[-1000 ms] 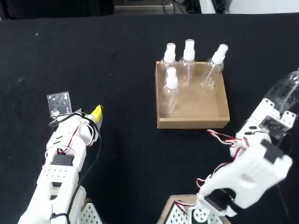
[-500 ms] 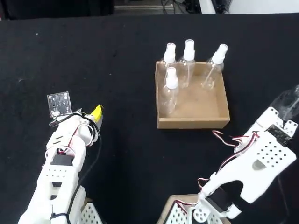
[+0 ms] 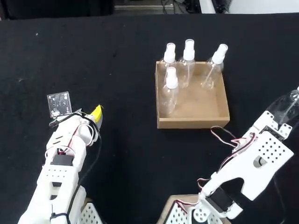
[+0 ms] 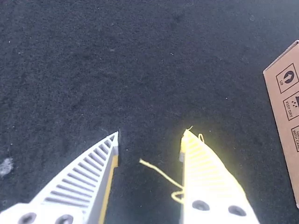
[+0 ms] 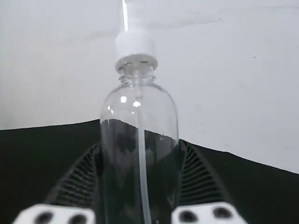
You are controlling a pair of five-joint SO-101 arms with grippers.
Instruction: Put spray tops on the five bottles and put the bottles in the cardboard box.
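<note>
The cardboard box stands right of the table's middle, with several clear bottles in it, each with a white spray top; one bottle is at its front left. My right gripper hangs to the right of the box, shut on another clear bottle. In the right wrist view this bottle sits between the ribbed fingers, with a white spray collar and its tube inside. My left gripper is open over bare black cloth at the table's left, with nothing in it.
A small clear plate with a circuit board is mounted beside the left gripper. The box's printed side shows in the left wrist view. A loose yellow thread hangs from one left finger. Black cloth covers the table.
The right arm has turned and dropped, carrying the held bottle a little lower near the table's right edge. The left arm and the box have stayed put.
</note>
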